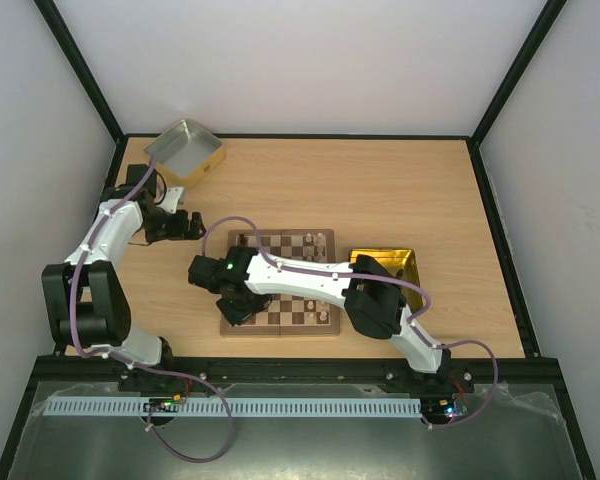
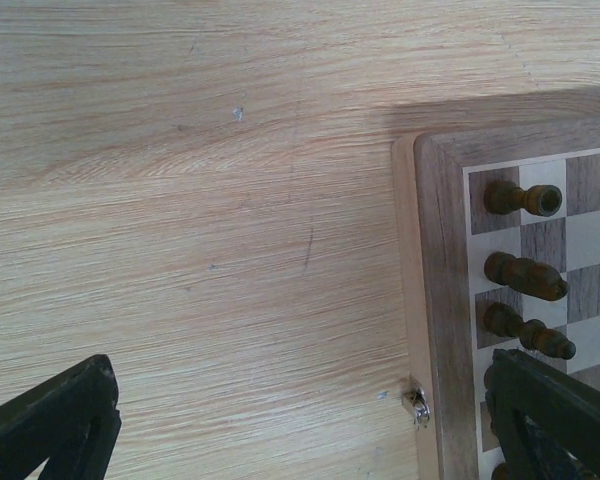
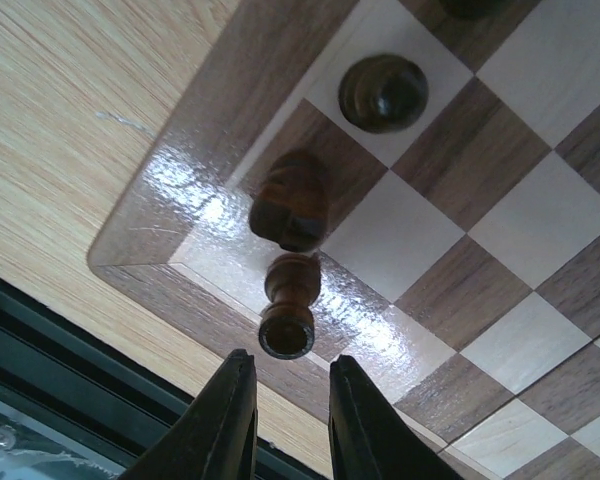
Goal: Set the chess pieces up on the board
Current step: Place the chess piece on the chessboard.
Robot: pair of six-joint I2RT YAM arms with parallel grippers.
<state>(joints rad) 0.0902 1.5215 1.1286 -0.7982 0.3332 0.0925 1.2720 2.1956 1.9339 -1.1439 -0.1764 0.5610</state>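
Note:
The board [image 1: 298, 278] lies mid-table, with dark pieces along its left side and cream pieces [image 1: 326, 241] on its right side. My right gripper [image 1: 236, 306] hangs over the board's near left corner. In the right wrist view it [image 3: 285, 358] is open by a narrow gap and empty. Just beyond its tips is a dark piece [image 3: 288, 305] with a ringed round end facing me, and past that a dark knight [image 3: 292, 210] and a dark pawn [image 3: 383, 92]. My left gripper [image 1: 192, 223] is wide open [image 2: 310, 400] over bare table left of the board [image 2: 435, 300], beside dark pieces [image 2: 525, 277].
A silver tin [image 1: 185, 151] stands at the far left corner. A yellow-gold tin [image 1: 400, 262] sits right of the board, partly under my right arm. A small metal clasp [image 2: 416, 405] sticks out of the board's edge. Black frame rails edge the table.

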